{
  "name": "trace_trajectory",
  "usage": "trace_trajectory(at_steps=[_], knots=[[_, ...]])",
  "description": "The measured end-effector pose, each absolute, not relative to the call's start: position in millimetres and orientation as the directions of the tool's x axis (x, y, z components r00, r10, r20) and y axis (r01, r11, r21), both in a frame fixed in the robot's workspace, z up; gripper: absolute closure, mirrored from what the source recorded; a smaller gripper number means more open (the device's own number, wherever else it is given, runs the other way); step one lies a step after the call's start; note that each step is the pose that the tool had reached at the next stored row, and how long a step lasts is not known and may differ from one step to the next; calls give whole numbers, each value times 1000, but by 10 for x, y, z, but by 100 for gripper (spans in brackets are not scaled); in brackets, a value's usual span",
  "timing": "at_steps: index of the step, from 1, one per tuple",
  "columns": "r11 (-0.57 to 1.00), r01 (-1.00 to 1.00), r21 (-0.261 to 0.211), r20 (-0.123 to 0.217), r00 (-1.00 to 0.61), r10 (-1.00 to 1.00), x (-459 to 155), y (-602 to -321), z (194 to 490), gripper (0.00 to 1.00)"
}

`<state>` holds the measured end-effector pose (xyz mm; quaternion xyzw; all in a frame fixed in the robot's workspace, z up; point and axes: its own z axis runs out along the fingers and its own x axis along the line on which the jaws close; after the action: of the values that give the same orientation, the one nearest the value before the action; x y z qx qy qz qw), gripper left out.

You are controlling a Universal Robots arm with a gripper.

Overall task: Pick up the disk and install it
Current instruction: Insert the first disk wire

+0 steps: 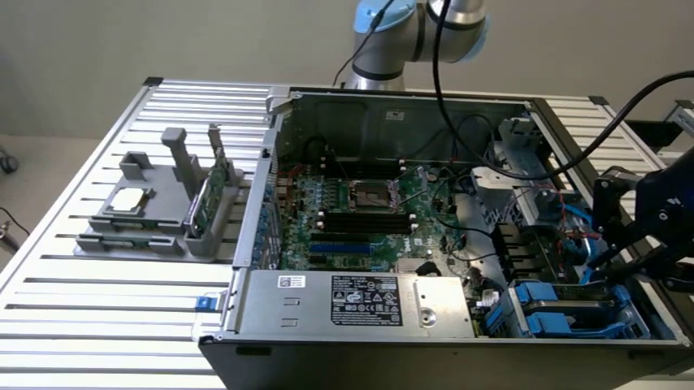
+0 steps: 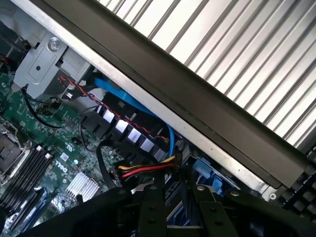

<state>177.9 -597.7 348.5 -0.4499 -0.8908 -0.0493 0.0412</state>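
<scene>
The disk (image 1: pixel 574 307) lies flat in the drive bay at the corner of the open computer case (image 1: pixel 325 357), at roughly 4 o'clock from the motherboard (image 1: pixel 358 211) in the exterior view and just beside the power supply (image 1: pixel 358 301) at its 3 o'clock. Its silver-grey face shows between the blue carrier rails. The tool (image 1: pixel 620 264) hangs over the same corner of the case. From the tool, the disk lies at about 7 o'clock in the exterior view: below it and slightly toward the exterior view's left. The two are close together, but contact cannot be confirmed. The disk's long axis appears to run from 9 o'clock to 3 o'clock in that view, parallel to the near wall of the case. The rig has a single arm, so no choice of arm arises. In the wrist view the tool (image 2: pixel 178 217) points down into the bay region, with blue plastic (image 2: pixel 205 173) and a bundle of red, yellow and black wires (image 2: pixel 148 169) directly ahead of it. The tool is spread and not pinching anything. The case stands on the slatted worktop (image 1: pixel 97 309).
</scene>
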Motion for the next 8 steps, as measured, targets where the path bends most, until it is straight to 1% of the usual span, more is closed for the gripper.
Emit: trace_trajectory(at_steps=[8], knots=[[570, 820, 45, 122, -571, 812, 1787, -6014, 3464, 73]])
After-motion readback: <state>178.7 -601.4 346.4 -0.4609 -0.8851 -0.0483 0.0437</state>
